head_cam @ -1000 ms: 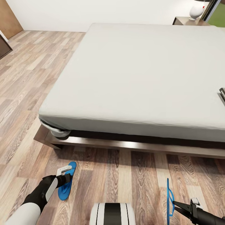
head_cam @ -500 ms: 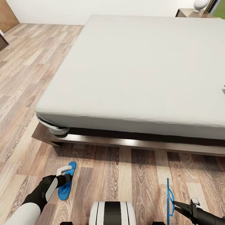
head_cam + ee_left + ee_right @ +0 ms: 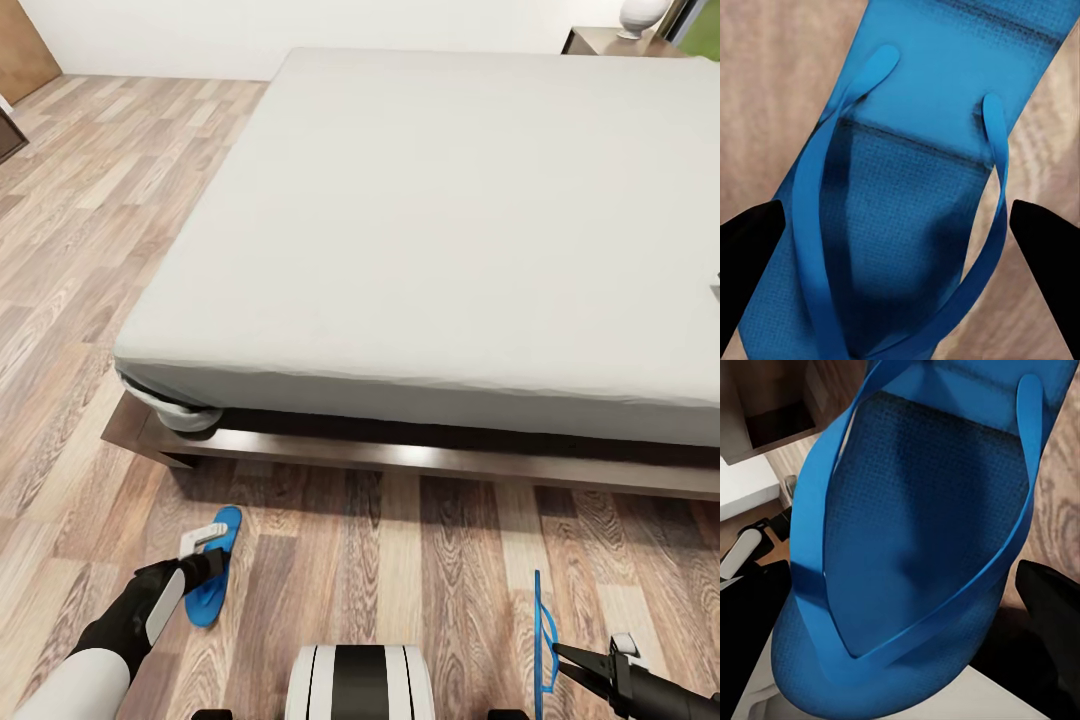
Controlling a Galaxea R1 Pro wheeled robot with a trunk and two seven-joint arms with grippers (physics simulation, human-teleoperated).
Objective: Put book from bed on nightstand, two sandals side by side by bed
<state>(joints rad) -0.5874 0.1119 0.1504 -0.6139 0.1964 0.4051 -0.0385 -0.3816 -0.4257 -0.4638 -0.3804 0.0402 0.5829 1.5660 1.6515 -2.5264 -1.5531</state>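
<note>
Sandals, no writing: R gripper [image 3: 553, 650] clamps edge-up sandal [image 3: 542, 640]; L gripper [image 3: 215, 568] holds flat sandal [image 3: 212, 585].

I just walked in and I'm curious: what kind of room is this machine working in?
Most likely a bedroom: a large bed with a bare mattress, a nightstand at its far corner, and blue sandals held above the wood floor.

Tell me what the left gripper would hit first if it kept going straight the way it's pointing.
Most likely the wood-plank floor: the left gripper points down at it, holding the bright blue flip-flop. How near is unclear.
</note>
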